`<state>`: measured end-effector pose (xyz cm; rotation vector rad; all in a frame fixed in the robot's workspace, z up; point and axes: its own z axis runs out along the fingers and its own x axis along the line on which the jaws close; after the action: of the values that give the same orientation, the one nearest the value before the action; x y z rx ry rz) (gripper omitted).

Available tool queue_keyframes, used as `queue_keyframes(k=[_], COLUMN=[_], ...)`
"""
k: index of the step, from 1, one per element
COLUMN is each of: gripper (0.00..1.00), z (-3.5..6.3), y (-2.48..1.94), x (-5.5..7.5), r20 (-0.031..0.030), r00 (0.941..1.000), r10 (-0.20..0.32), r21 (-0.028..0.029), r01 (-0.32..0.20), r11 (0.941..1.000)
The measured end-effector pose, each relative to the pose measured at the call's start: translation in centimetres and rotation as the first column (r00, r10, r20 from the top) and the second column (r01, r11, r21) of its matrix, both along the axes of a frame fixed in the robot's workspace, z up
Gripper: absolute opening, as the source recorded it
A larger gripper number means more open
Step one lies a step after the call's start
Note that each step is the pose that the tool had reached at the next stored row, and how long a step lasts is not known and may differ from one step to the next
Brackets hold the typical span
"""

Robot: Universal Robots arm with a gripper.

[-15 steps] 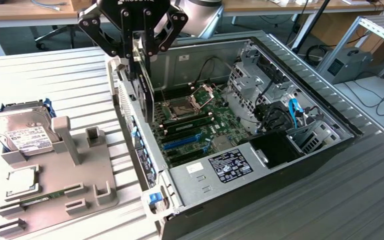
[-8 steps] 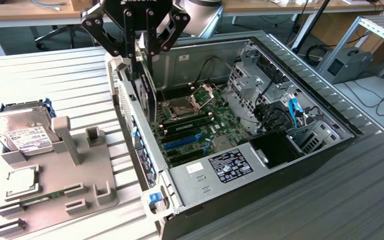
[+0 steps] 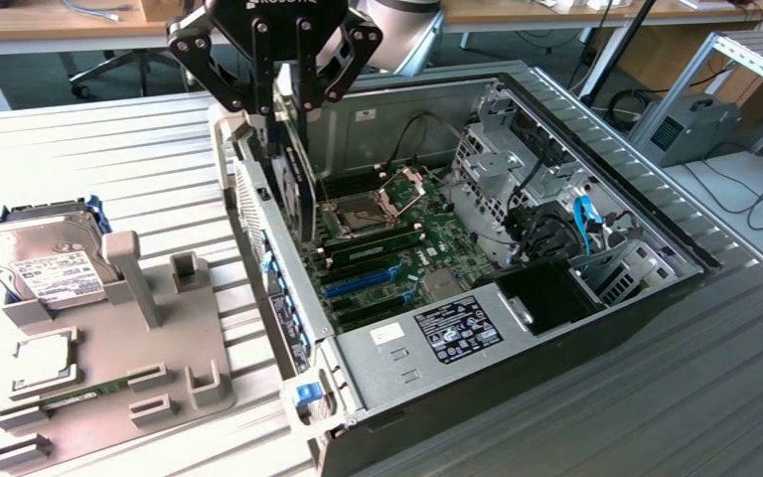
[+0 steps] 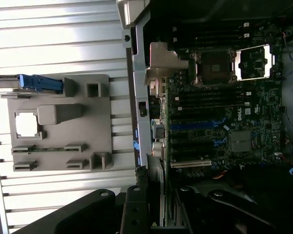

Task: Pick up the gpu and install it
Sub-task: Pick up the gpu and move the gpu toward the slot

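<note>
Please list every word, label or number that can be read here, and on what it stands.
"ROBOTI", cut off at the frame edge: on the tool.
Hard drive label: too small to read.
Black sticker in the computer case: too small to read.
White logo on the motherboard: blurred.
The gpu, held in the tool: no readable text.

The gripper [image 4: 158, 204] is holding the gpu [image 4: 156, 178] tight, and the card is showing just its thin edge. It is hanging over the side wall of the open computer case [image 4: 136, 73], close to the green board [image 4: 219, 122] with blue slots. Beside the case, a gray tray [image 4: 88, 126] is lying on the ribbed table [image 4: 53, 39], carrying a shiny square chip [image 4: 27, 124] and a thin green stick [image 4: 44, 148].
</note>
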<state>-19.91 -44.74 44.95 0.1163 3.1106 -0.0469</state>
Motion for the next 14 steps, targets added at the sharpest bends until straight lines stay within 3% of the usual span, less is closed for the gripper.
queue_keyframes(k=[14], gripper=[0.26], z=[-0.07], y=[0.0], x=[0.7], r20=[0.0], r00=[1.0], r10=[0.0], r21=[-0.0021], r01=[0.0], r11=[1.0])
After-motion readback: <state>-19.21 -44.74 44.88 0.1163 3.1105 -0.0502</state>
